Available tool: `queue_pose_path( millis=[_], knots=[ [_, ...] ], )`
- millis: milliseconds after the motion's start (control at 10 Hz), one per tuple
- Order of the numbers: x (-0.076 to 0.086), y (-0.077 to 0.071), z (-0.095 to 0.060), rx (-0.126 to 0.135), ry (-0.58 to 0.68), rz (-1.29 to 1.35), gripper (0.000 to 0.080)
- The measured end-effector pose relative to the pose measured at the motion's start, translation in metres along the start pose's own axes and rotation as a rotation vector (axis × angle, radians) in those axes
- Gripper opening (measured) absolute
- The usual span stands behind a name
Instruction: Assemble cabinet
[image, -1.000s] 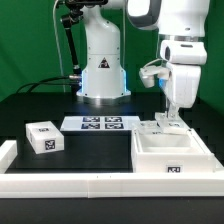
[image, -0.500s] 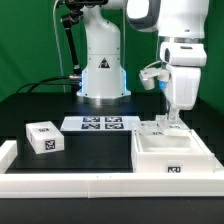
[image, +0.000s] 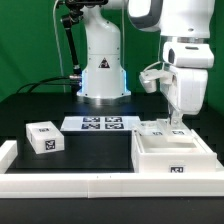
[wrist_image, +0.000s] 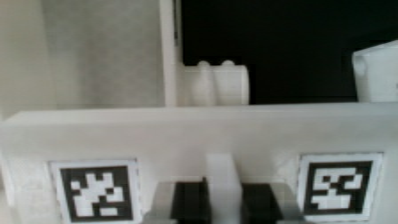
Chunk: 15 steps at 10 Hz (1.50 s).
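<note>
Your claw (image: 178, 124) has slid toward the exterior view's right, down at the tagged panel (wrist_image: 196, 135) behind the cabinet frame (image: 170, 158). Whether it grips, I cannot tell. Centre that panel between both fingers (wrist_image: 187, 200) before lifting.

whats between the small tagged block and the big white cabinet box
Only bare black table between the small block and cabinet box, per the exterior view; the marker board sits just behind that stretch.

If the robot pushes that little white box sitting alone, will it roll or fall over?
Probably not: the little box has flat sides and sits low, so it should slide, not roll. It looks like hard plastic, so likely stiff and light.
</note>
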<state>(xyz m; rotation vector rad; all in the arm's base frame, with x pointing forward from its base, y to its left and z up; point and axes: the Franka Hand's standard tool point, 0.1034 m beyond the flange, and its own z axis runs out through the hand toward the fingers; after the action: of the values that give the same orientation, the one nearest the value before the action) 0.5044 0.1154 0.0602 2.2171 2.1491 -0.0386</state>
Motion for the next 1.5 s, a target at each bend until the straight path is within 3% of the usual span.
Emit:
queue_pose_path(
  millis=[400,500,800,1000,1500],
  knots=[
    [0.001,0.000,0.001,-0.004,0.005,0.016,0.0068],
    [0.002,0.003,0.000,0.007,-0.007,0.042,0.0068],
    [0.002,0.023,-0.001,0.032,-0.036,0.058,0.0068],
    [-0.002,0.042,0.001,0.021,-0.021,0.000,0.0068],
    [-0.001,0.045,0.001,0.008,-0.012,-0.004,0.0068]
  ],
)
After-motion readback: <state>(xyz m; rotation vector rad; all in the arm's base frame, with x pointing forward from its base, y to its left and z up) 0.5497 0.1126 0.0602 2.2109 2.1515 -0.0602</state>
